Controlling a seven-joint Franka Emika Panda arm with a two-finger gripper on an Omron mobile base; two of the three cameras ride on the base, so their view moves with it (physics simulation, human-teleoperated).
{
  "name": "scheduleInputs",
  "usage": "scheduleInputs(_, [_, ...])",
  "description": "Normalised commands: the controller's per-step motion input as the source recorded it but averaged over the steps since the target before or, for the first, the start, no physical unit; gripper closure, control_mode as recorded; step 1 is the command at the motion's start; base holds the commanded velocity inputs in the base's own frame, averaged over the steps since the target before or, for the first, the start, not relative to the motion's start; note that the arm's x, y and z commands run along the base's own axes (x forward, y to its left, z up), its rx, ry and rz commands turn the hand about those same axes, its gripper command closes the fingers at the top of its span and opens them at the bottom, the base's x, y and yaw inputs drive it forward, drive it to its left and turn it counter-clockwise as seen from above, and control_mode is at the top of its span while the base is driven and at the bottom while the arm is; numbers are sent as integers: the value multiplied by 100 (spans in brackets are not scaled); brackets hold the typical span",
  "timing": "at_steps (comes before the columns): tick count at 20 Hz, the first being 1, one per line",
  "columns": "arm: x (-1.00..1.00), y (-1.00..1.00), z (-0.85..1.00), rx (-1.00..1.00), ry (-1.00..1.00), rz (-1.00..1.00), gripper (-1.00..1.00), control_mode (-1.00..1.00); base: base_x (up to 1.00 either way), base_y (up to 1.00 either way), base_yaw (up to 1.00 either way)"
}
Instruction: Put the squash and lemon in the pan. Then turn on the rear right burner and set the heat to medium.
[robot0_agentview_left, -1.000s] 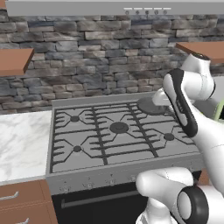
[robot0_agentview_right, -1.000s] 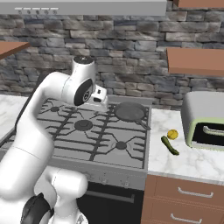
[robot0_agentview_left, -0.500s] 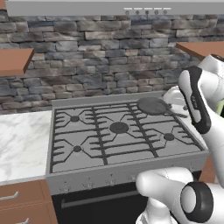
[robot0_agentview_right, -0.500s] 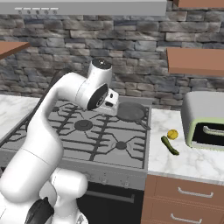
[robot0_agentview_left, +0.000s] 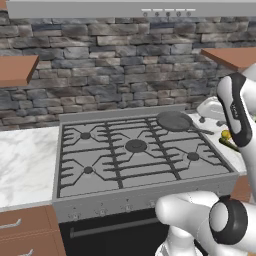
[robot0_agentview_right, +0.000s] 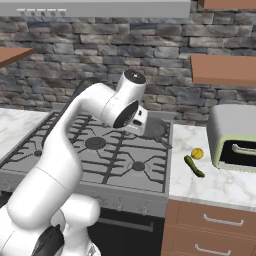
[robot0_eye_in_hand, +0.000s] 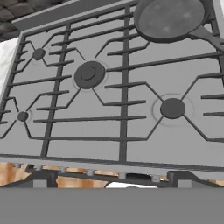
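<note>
Pan (robot0_agentview_left: 173, 120) empty on rear right burner; squash (robot0_agentview_right: 194, 166), lemon (robot0_agentview_right: 197, 153) wait at 3 o'clock on surface (robot0_agentview_right: 215, 182); end effector state unclear.

Readable text: none on anything I can see.
Grey steel stove (robot0_agentview_left: 145, 192) front, small round knobs (robot0_eye_in_hand: 89, 173): too small to show any marks.
Long grey range hood (robot0_agentview_right: 100, 9) on the far wall: a row of small pale buttons (robot0_agentview_left: 160, 10), no lettering legible.
</note>
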Motion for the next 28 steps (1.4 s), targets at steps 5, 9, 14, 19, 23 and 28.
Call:
scheduleInputs(5, [0, -18, 0, 2, 0, 0, -100, -100, 0, 0, 0])
scheduleInputs(9, [0, -21, 0, 2, 0, 0, -100, -100, 0, 0, 0])
scheduleInputs(14, [0, -21, 0, 1, -1, -1, -100, -100, 0, 0, 0])
scheduleInputs(19, [0, -17, 0, 0, 0, -1, -100, -100, 0, 0, 0])
scheduleInputs(23, [0, 0, 0, 0, 0, -4, -100, -100, 0, 0, 0])
scheduleInputs(28, [0, -3, 0, 0, 0, -4, -100, -100, 0, 0, 0])
